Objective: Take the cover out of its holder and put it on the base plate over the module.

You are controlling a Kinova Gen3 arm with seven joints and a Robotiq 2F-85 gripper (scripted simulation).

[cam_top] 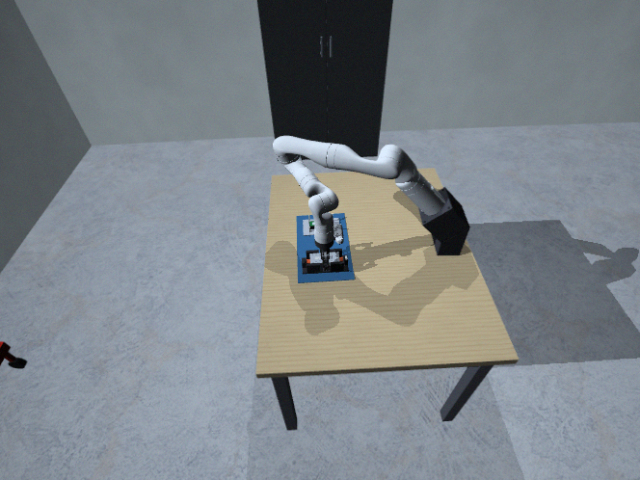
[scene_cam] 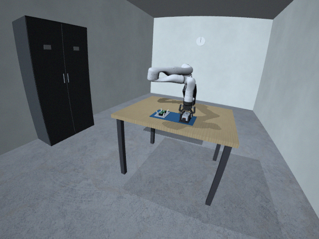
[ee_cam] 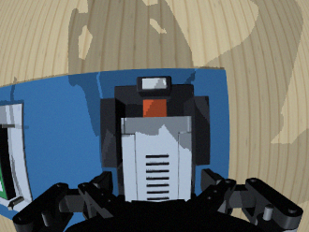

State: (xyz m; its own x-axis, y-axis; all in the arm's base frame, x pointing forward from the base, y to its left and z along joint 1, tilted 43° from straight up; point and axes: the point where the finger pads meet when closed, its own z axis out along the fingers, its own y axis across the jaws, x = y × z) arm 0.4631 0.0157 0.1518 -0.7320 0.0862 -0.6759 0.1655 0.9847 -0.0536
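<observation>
The light grey cover (ee_cam: 155, 157) with a slotted top sits in its black holder (ee_cam: 155, 101) on the blue base plate (ee_cam: 68, 130). It also shows in the top view (cam_top: 323, 259) and the exterior view (scene_cam: 185, 117). My gripper (ee_cam: 156, 181) is open and empty, low over the cover, with one finger on each side of it and apart from its walls. It shows in the exterior view (scene_cam: 187, 111) too. The green module (cam_top: 311, 225) sits in a white frame at the plate's other end, also in the exterior view (scene_cam: 162, 112) and at the left edge of the wrist view (ee_cam: 5, 167).
The blue plate lies on a wooden table (cam_top: 382, 305). The arm's black mount (cam_top: 446, 226) stands at the table's right edge. A black cabinet (scene_cam: 55, 77) stands by the wall, away from the table.
</observation>
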